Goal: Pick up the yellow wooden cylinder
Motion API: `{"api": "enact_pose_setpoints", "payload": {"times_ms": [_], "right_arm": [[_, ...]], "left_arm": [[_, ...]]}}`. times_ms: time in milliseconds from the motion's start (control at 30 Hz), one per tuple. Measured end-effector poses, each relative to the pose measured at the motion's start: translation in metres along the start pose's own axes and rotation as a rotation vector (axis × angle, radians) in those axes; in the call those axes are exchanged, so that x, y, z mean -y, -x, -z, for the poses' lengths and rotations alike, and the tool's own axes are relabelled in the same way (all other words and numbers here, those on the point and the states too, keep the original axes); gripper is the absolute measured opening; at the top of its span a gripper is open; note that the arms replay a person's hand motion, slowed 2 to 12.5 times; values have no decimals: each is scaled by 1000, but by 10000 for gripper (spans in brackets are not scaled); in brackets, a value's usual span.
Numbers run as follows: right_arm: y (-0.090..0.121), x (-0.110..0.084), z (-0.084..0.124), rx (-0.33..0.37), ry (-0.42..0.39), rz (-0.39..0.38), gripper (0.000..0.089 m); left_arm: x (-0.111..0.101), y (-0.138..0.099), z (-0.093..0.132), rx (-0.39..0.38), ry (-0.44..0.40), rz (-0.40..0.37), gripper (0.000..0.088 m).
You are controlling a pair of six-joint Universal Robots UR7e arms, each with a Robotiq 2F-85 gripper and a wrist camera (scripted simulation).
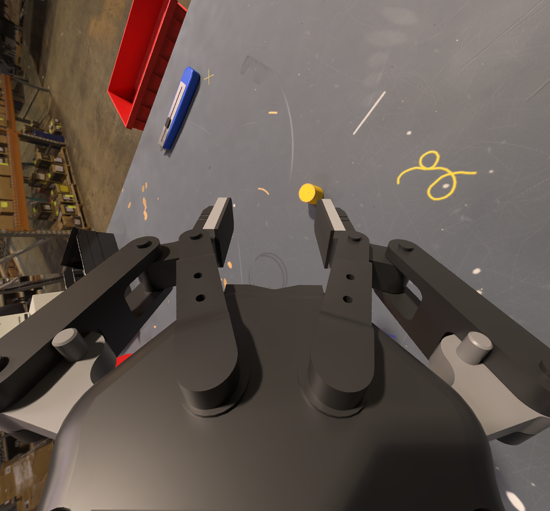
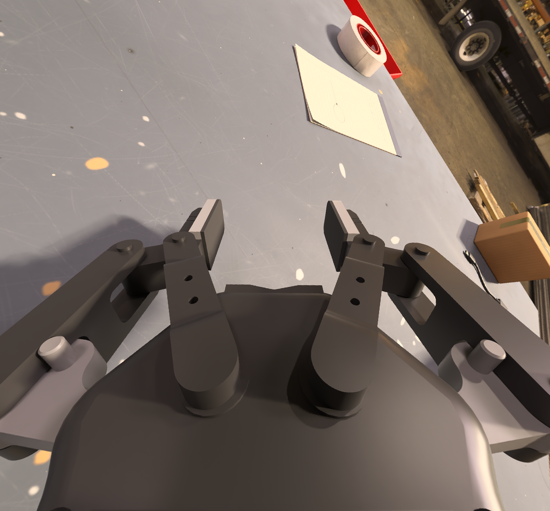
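Observation:
The yellow wooden cylinder (image 1: 310, 193) is small and stands upright on the grey table (image 1: 342, 50), round end facing up. In the left wrist view my left gripper (image 1: 275, 202) is open and empty above the table. The cylinder sits just beyond the tip of the right finger (image 1: 331, 213), outside the gap between the fingers. In the right wrist view my right gripper (image 2: 273, 203) is open and empty over bare table (image 2: 148, 79). The cylinder does not show in that view.
A blue utility knife (image 1: 179, 106) lies near the table's left edge, beside a red bin (image 1: 143, 50). In the right wrist view there are a white sheet of paper (image 2: 345, 100), a roll of white tape (image 2: 361, 45), a red bin (image 2: 357, 5) and a brown cardboard box (image 2: 512, 246) along the right edge.

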State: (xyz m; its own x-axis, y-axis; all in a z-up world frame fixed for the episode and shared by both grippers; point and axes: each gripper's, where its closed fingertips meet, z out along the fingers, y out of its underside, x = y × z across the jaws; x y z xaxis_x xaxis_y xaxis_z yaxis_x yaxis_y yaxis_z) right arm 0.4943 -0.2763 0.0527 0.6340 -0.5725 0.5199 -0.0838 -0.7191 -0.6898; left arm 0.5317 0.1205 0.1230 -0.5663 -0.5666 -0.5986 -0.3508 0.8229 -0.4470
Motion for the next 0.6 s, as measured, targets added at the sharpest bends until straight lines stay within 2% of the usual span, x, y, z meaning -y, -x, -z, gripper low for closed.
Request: {"api": "enact_pose_setpoints", "payload": {"times_ms": [600], "right_arm": [[-4, -4, 2, -1, 0, -23, 604]], "left_arm": [[8, -1, -1, 3, -7, -15, 496]]}}
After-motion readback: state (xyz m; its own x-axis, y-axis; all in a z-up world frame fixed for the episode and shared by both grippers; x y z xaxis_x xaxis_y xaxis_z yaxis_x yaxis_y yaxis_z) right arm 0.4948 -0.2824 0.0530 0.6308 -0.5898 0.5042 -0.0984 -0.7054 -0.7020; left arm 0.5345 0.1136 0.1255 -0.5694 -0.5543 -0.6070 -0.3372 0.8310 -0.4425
